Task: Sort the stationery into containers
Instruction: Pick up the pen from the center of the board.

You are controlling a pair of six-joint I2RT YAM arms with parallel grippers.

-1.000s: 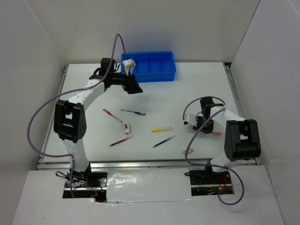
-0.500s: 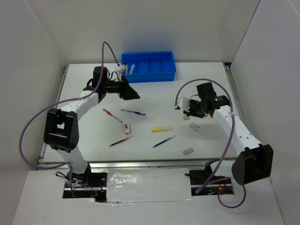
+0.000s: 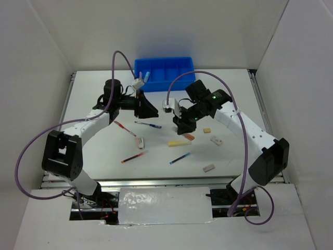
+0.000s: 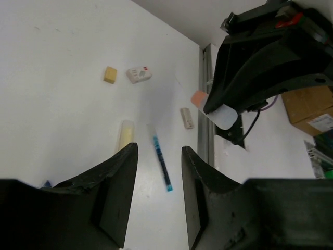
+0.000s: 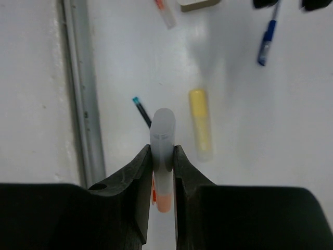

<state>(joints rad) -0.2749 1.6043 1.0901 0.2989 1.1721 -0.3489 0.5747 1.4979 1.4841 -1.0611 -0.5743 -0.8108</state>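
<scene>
My right gripper (image 3: 184, 127) is shut on the orange-tipped marker (image 5: 163, 136) and holds it above the table's middle, just over the pale yellow bar (image 3: 179, 142). The marker's orange tip (image 3: 189, 137) sticks out below the fingers. My left gripper (image 3: 150, 111) is open and empty, above the table in front of the blue four-compartment tray (image 3: 184, 80). In the left wrist view a blue pen (image 4: 162, 164) lies between its jaws, far below. Another blue pen (image 3: 148, 124), two red pens (image 3: 125, 128) (image 3: 134, 157), and beige (image 3: 207, 130) and white (image 3: 216, 140) erasers lie on the table.
Another eraser (image 3: 208, 167) lies near the front right edge. A small white item (image 3: 141, 140) lies by the red pens. A metal rail (image 5: 83, 104) runs along the table's front edge. White walls enclose the table on three sides.
My right arm has swung from the right side to the table's middle with the marker in its grip. My left gripper has drawn back from the tray toward the middle.
</scene>
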